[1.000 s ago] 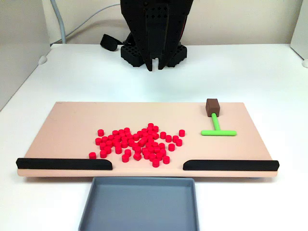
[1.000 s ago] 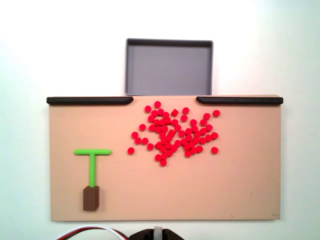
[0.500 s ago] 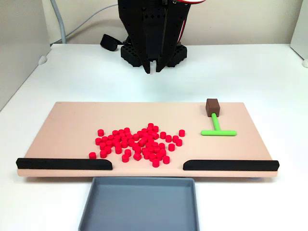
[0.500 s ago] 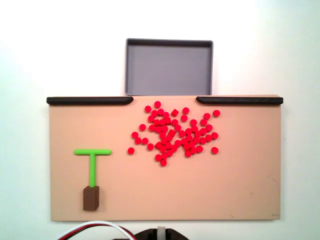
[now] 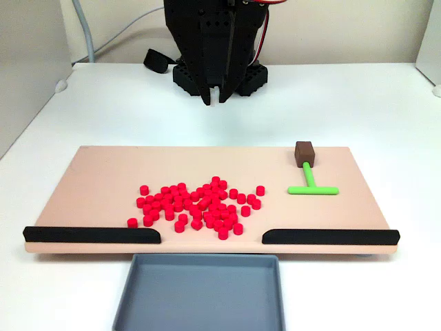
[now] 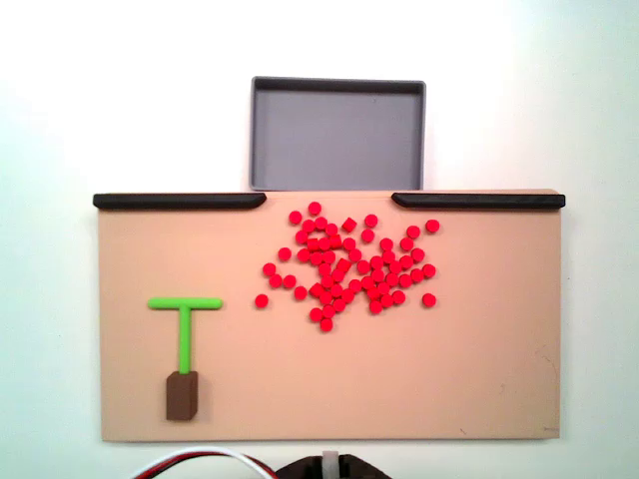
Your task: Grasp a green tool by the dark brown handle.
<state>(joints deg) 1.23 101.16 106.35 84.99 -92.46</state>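
The green tool (image 5: 311,185) lies flat on the right part of the tan board (image 5: 103,172), crossbar toward the board's front. Its dark brown handle (image 5: 304,153) sits at the far end of the stem, near the board's back edge. In the other fixed view the green tool (image 6: 185,324) lies at the board's left, with the dark brown handle (image 6: 182,395) close to the near edge. My gripper (image 5: 213,101) hangs behind the board, pointing down, left of the handle and well apart from it. Its fingertips are shut, and nothing is between them.
Dozens of small red cylinders (image 5: 196,203) are heaped in the board's middle. Two black strips (image 5: 93,234) (image 5: 331,236) line its front edge, with a gap above a grey tray (image 5: 200,293). The arm's black base (image 5: 220,72) and cables stand behind the board.
The gripper has shifted a little to the left in the front fixed view, and its fingertips have stayed shut. The tool and the red pieces have not moved.
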